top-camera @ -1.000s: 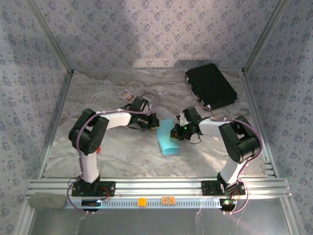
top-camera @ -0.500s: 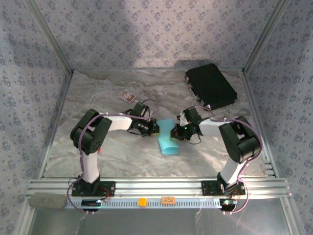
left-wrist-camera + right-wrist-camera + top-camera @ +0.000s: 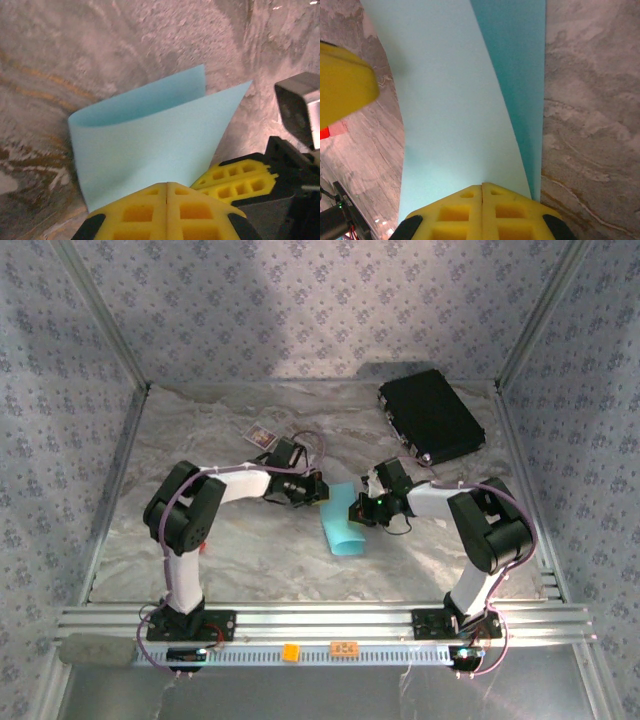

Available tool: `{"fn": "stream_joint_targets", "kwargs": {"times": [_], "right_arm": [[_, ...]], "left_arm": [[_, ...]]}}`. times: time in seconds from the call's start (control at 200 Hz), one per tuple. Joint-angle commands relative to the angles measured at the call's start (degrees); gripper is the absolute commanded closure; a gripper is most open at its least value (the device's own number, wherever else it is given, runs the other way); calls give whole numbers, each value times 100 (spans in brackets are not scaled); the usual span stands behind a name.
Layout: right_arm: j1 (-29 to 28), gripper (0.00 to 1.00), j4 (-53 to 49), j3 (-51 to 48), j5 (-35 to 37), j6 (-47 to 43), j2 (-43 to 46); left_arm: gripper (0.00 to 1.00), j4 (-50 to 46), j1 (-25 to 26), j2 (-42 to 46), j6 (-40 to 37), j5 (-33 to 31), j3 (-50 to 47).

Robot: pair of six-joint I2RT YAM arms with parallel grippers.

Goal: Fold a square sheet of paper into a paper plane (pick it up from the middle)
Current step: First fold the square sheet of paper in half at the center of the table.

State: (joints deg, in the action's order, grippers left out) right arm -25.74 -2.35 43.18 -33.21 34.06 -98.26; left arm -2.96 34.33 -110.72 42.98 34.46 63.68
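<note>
Bench [image 3: 250, 550]: marbled grey surface, with patterned walls on three sides.
Square sheet of paper [image 3: 343, 528]: light blue, lying near the middle of the bench between the two end effectors. It is doubled over on itself into a narrow band running from far to near.
Fold state: the fold is loose and rounded, not creased flat. In the left wrist view the upper layer stands off the lower one, and the two free corners do not meet.
Left end effector [image 3: 314, 490]: fingers together, no gap at the yellow tips. It sits at the far left end of the sheet. In the left wrist view the tips reach the sheet's near edge, and the paper spreads face-on to both sides of them. I cannot tell whether any paper is pinched.
Right end effector [image 3: 358, 508]: fingers together, the seam closed. It sits at the sheet's right edge, roughly opposite the left one. In the right wrist view the tips meet the paper, which fans out past them. No pinch is discernible.
Spacing: the two end effectors are near each other, with the band of paper between them.
Black case [image 3: 432, 416]: lies flat at the far right corner of the bench, well apart from the sheet.
Small dark card [image 3: 260, 434]: has a pale border and lies on the bench beyond the left arm.
</note>
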Motion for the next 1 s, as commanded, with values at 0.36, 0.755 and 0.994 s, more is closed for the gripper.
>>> {"fn": "stream_joint_targets", "kwargs": {"times": [0.36, 0.755, 0.994], "right_arm": [[28, 100, -722, -327, 799, 23, -284], [55, 100, -733, -346, 822, 9, -248], [68, 100, -757, -347, 837, 2, -245]], "left_arm": [[98, 117, -308, -598, -65, 22, 129], [96, 199, -330, -287, 22, 252, 356], [95, 129, -334, -563, -49, 421, 588]]}}
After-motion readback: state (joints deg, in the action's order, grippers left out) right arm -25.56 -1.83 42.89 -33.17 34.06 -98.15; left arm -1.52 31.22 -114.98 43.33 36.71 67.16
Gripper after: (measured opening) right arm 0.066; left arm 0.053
